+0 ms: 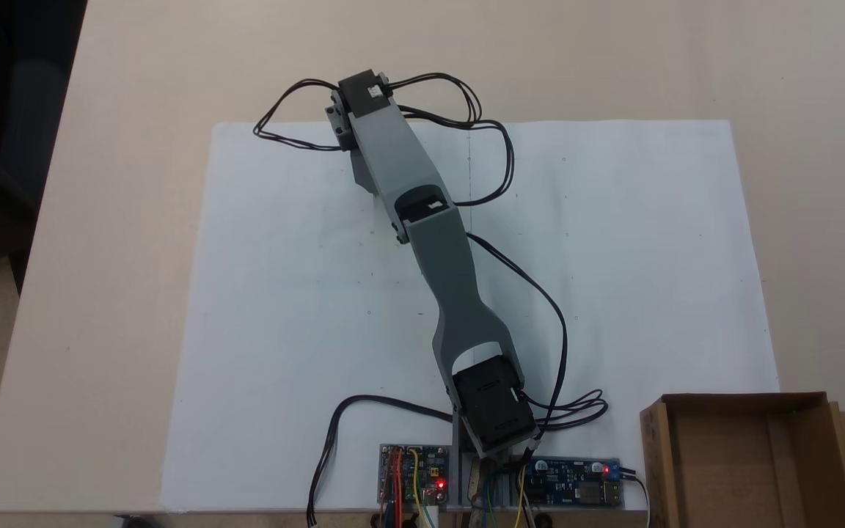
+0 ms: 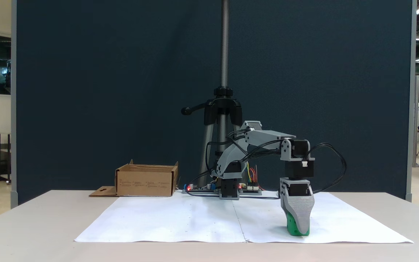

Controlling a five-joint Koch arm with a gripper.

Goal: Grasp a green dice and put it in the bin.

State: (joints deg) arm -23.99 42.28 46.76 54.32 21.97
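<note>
The green dice (image 2: 290,226) rests on the white paper, towards the right in a fixed view. My gripper (image 2: 300,228) points straight down over it, with the grey front finger (image 2: 300,213) covering most of the cube. The jaws stand one behind the other, so whether they are shut on the dice cannot be told. From above, the arm stretches away from its base, and the wrist motor (image 1: 364,94) hides what lies under it. The bin (image 1: 656,469), a brown cardboard box with a keyhole flap, stands on the paper's corner beside the arm's base (image 2: 146,183).
A white paper sheet (image 1: 613,257) covers the middle of the beige table (image 1: 114,220). Two circuit boards (image 1: 573,482) with red lights sit by the arm's base. Black cables (image 1: 496,169) loop around the arm. Behind the table stands a tripod (image 2: 223,109).
</note>
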